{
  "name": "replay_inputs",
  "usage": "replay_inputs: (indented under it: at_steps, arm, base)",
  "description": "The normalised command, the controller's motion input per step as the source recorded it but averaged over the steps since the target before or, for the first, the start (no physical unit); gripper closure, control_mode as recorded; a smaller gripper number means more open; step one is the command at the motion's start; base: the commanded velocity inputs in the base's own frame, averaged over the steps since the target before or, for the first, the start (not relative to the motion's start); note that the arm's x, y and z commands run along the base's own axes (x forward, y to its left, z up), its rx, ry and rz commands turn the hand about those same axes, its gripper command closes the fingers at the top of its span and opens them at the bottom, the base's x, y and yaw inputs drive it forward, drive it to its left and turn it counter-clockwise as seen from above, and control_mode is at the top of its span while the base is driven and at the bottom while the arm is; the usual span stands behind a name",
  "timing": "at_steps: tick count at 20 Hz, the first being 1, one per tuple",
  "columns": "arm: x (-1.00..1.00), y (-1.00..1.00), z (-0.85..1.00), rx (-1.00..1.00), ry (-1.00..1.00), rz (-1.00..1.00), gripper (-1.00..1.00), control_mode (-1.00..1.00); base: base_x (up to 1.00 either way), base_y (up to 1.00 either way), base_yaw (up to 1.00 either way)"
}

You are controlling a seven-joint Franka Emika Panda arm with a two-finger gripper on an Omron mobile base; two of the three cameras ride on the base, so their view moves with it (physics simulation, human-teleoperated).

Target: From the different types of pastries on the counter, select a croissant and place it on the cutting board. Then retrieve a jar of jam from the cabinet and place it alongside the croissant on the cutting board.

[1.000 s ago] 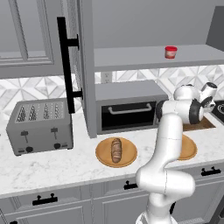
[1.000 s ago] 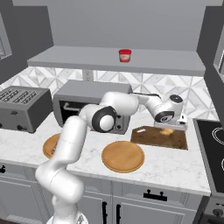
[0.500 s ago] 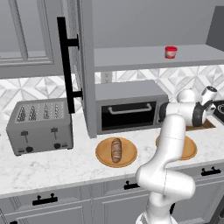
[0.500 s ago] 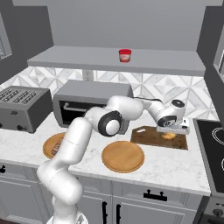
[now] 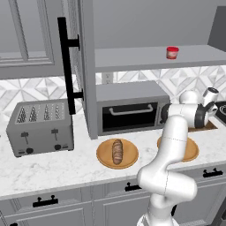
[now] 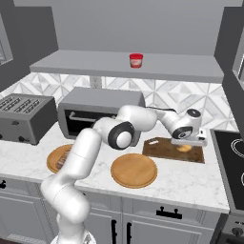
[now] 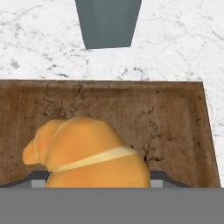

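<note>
low over the cutting board point(image 6: 167, 150) the end effector point(image 6: 188, 141) sits clenched on the croissant point(image 7: 87, 153), which touches the board's dark wood. beyond it lies the marble counter point(image 6: 190, 180). the jar of jam point(image 6: 136, 60) stands on the cabinet point(image 5: 86, 70) shelf above.

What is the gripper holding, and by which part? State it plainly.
The gripper is low over the cutting board with the croissant between its fingers, apparently gripped across its thick middle; whether it is still clamped cannot be told.
</note>
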Motion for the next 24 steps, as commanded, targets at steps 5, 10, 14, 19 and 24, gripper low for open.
replay_inputs:
  at_steps: [5,10,14,19,24]
  arm:
    - [0.11,0.07,-0.15,-0.08,0.0,0.0,-1.0,-1.0]
    - [0.07,0.0,-0.07,-0.01,0.0,0.0,-1.0,-1.0]
    - [0.0,0.0,-0.08,0.0,0.0,0.0,-1.0,-1.0]
    - [-0.06,0.0,-0.02,0.0,0.0,0.0,-1.0,-1.0]
    - [-0.18,0.03,0.24,0.0,-0.05,0.04,-1.0,-1.0]
  base:
    - [0.0,0.0,0.0]
    - [0.0,0.0,0.0]
    - [0.0,0.0,0.0]
    - [0.0,0.0,0.0]
    - [0.0,0.0,0.0]
